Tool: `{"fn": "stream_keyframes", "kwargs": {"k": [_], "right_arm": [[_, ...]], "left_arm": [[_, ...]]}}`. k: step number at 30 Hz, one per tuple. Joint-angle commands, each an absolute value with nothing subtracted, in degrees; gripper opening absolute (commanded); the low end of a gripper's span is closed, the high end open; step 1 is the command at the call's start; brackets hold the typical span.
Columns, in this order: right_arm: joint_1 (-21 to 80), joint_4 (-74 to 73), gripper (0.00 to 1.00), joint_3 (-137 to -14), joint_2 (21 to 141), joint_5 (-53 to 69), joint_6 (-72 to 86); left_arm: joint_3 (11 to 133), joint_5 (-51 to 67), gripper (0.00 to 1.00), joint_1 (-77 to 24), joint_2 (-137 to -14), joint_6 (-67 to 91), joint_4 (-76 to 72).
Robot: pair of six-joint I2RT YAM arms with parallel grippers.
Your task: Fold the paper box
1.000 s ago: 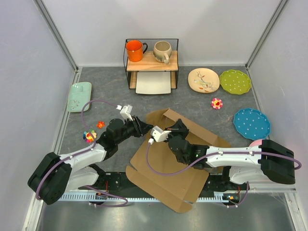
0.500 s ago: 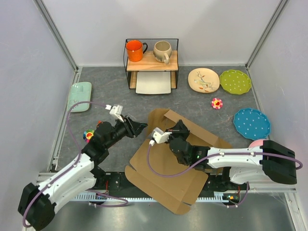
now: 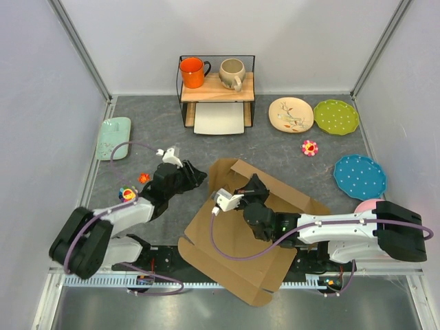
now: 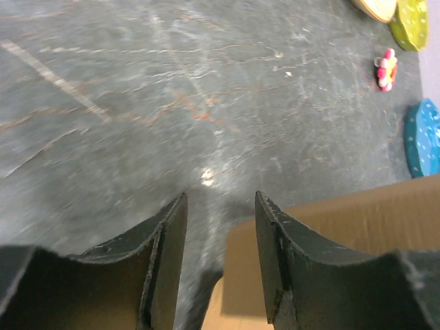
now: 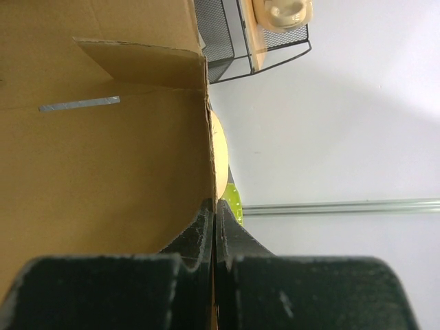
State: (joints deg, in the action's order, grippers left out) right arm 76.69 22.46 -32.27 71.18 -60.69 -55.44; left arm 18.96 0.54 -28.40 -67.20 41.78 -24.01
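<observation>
The paper box [image 3: 237,237] is a large brown die-cut sheet lying at the table's near middle, with its far wall and a flap raised. My right gripper [image 3: 254,183] is shut on the raised wall's edge. In the right wrist view the fingers [image 5: 214,210] pinch that thin edge, and the brown inner face [image 5: 103,151] fills the left. My left gripper [image 3: 198,175] hovers open just left of the box's far-left corner. In the left wrist view its jaws [image 4: 221,201] are apart over grey table, and the cardboard corner [image 4: 344,227] lies below the right finger.
A wire rack [image 3: 216,86] with an orange mug and a beige mug stands at the back, a white tray [image 3: 219,118] under it. Cream [image 3: 291,114], green [image 3: 336,117] and blue [image 3: 359,176] plates lie right. A mint tray [image 3: 113,137] and small flower toys [image 3: 144,177] lie left.
My left gripper has opened wider and drawn back from the box's left corner, a little farther up the table. The right gripper keeps its pinch on the raised wall.
</observation>
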Motion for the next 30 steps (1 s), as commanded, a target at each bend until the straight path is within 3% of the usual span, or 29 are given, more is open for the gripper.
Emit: {"fn": "stream_keyframes", "kwargs": {"k": [1,11,25,30], "right_arm": [[78.0,26.0,0.0,-32.3,71.2,-62.9,-57.0],[78.7,24.5,0.0,-33.0,71.5,-63.3,-57.7],[78.9,21.2,0.06,-34.7,71.9,-63.3,-52.7],[78.9,16.0,0.07,-36.5,70.0,-62.0,-47.5]], "left_arm": [[26.3,8.2,0.5,-28.3,-76.0,41.7,-38.9],[24.4,22.4,0.48,-28.7,-83.8,44.0,-56.9],[14.3,21.4,0.48,-33.2,-82.4,47.5,-70.5],[12.7,21.7,0.53,-34.0,-83.8,48.5,-76.6]]}}
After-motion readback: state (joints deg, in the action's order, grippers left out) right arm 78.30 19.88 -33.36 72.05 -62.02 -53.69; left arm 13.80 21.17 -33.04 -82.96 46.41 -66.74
